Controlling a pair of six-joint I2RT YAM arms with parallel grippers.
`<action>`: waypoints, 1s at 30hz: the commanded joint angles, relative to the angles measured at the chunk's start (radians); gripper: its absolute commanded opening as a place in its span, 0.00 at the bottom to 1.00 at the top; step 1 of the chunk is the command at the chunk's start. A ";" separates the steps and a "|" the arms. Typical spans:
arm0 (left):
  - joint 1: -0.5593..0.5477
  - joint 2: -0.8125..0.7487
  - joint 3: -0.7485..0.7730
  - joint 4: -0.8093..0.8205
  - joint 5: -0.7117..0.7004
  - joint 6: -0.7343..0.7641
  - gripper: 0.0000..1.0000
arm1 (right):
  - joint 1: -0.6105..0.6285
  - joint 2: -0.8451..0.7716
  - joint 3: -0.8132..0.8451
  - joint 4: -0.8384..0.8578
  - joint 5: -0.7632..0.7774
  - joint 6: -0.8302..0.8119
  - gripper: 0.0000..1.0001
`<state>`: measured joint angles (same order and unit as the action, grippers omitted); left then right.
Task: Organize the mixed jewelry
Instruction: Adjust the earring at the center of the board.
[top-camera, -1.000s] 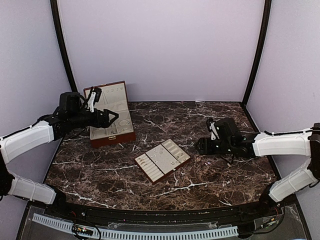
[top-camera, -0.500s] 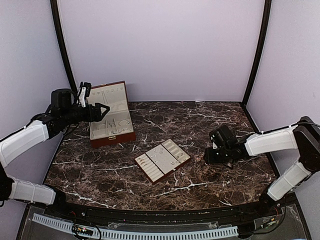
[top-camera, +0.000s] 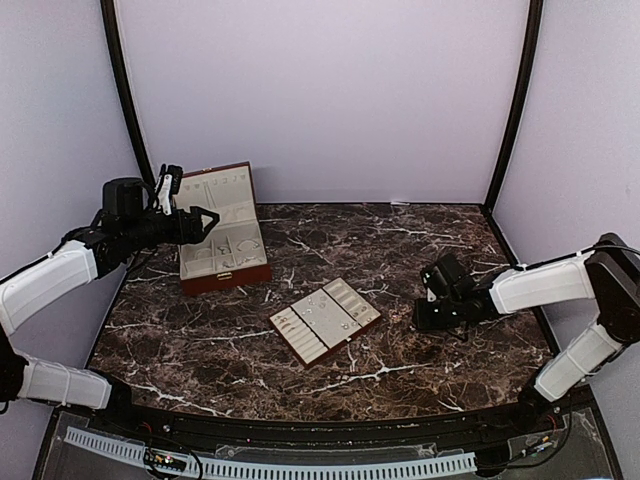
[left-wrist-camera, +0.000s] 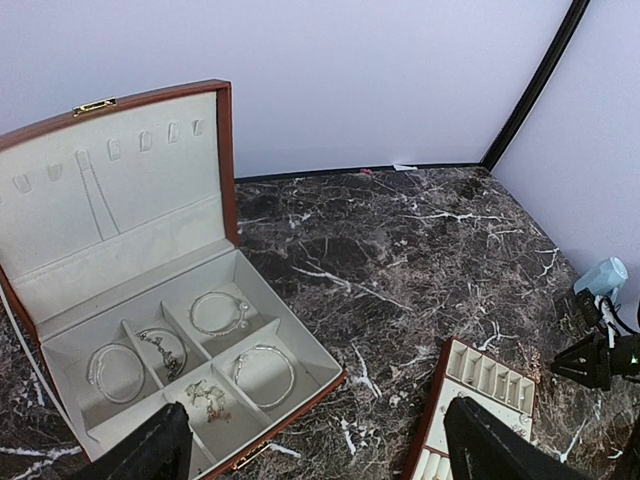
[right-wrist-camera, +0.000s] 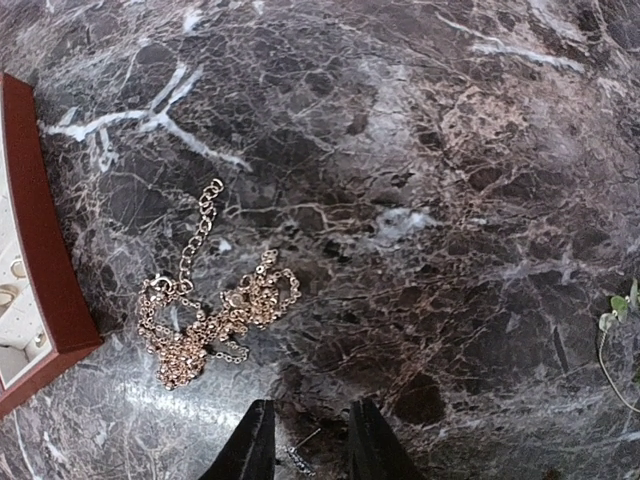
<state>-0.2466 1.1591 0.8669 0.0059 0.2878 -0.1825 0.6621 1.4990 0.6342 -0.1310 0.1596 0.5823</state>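
Left gripper (left-wrist-camera: 320, 445): my fingers are spread wide, nothing in them. It hangs just in front of the open box (left-wrist-camera: 228, 150), looking down into it.
Right gripper (right-wrist-camera: 310, 452): only a narrow gap between the tips, and I don't see anything caught in it. It sits low over the table (right-wrist-camera: 450, 180).
What changed: a second ago my left one was right over the box. It has backed off to the left since then and has hardly budged in the last half second. My right arm has come down to the table beside the tray (top-camera: 325, 320).
Chain (right-wrist-camera: 210, 315): loose in a tangled heap on the bare marble, just beside the tray's corner and a little ahead of my right fingertips. Not touching them.
Bracelets (left-wrist-camera: 218, 312): already in the box compartments, one to a slot as far as I can tell.
Tray: a few tiny pieces in its slots, too small to name.
So where are we: both hands are empty, but my right one is closing around a tiny piece on the table. My guess is the chain is the obvious leftover, and it looks fiddly to pinch cleanly.
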 joint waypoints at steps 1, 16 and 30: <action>0.003 -0.019 -0.016 0.004 0.008 0.011 0.91 | -0.004 -0.017 -0.019 -0.009 0.009 0.006 0.23; 0.003 -0.021 -0.017 0.004 0.014 0.011 0.90 | -0.004 -0.090 -0.033 -0.025 -0.043 0.001 0.15; 0.003 -0.024 -0.019 0.006 0.021 0.009 0.90 | 0.018 -0.038 -0.016 0.001 -0.122 -0.023 0.18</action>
<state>-0.2466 1.1591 0.8665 0.0059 0.2951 -0.1825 0.6697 1.4479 0.6071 -0.1509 0.0460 0.5690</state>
